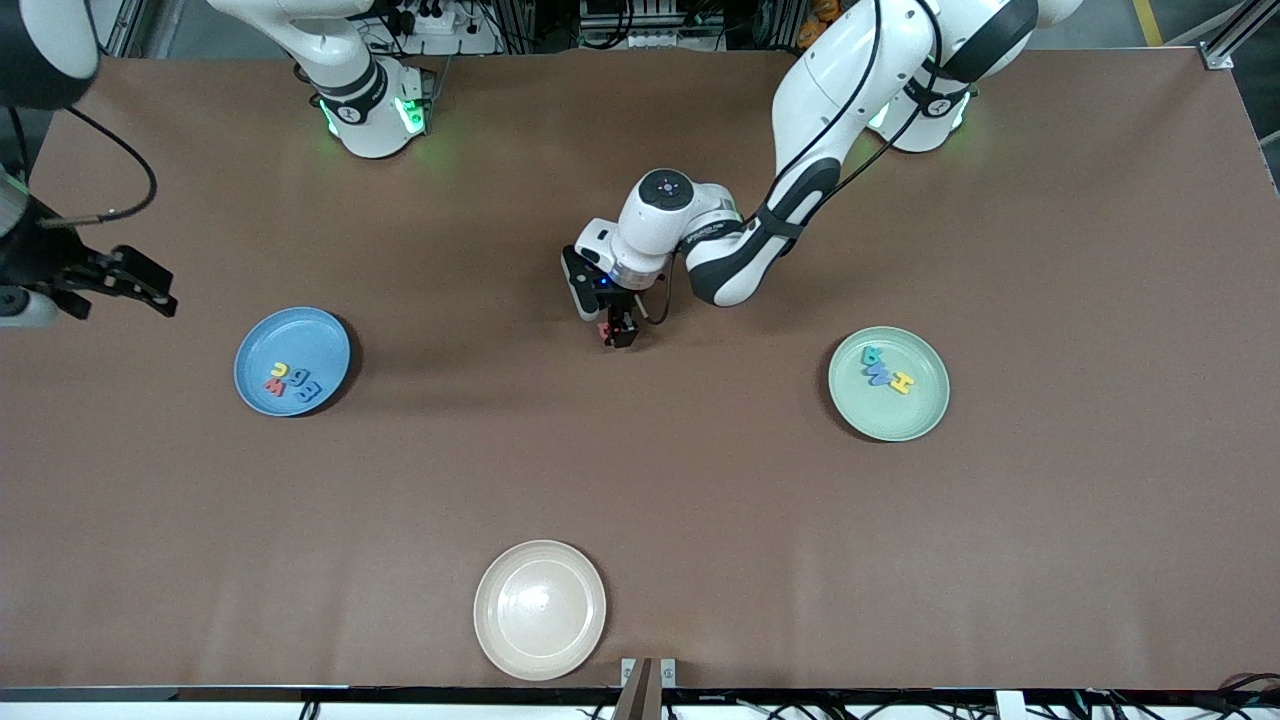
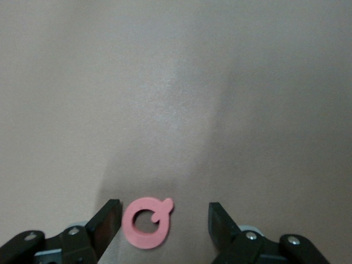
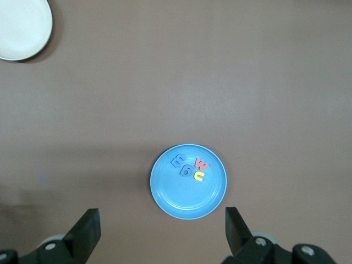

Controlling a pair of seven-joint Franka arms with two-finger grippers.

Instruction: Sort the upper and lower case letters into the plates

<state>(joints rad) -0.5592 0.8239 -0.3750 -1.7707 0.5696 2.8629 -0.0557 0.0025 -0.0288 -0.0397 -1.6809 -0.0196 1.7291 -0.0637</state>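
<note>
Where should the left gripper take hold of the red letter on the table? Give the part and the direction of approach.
Grip the red letter across the outer edges of its ring, coming straight down from above. It lies flat on the brown table, so only its thin sides offer purchase. The left gripper already straddles it with open fingers, but the letter sits close to one finger; centring first seems wise.

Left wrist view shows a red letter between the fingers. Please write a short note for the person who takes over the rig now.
Left gripper: low over the middle of the table, fingers on either side of the red letter, a gap on each side; nothing gripped.
Right gripper: open, empty, moving high up at the left edge of the table.
Done: four letters lie in the blue plate, three in the green plate.
Left: grasp the red letter lying on the table and put it in its plate.
Cream plate: holds no letters.
</note>
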